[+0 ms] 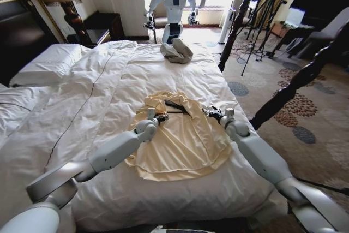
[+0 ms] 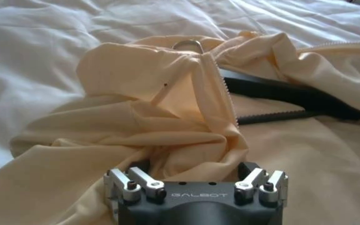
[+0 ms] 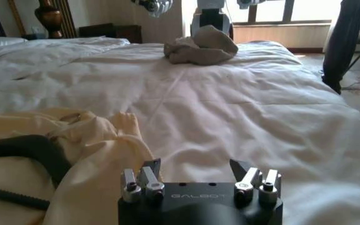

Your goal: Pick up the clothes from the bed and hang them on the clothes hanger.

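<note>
While the pale cream-yellow long-sleeved shirt [image 1: 177, 137] is lying spread on the white quilted bed [image 1: 98, 85], the slim black hanger [image 1: 175, 105] is sitting inside its collar. The left end effector [image 1: 158, 117] is hovering open just above the shirt fabric. The right end effector [image 1: 212, 112] is hovering wide apart just beside the shirt's edge. A grey-beige cloth bundle [image 1: 176, 51] is resting near the far end.

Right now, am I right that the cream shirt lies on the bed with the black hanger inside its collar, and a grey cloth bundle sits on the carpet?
Nearly: the grey cloth bundle sits on the bed, at its far end, as the head view shows, not on the carpet.
</note>
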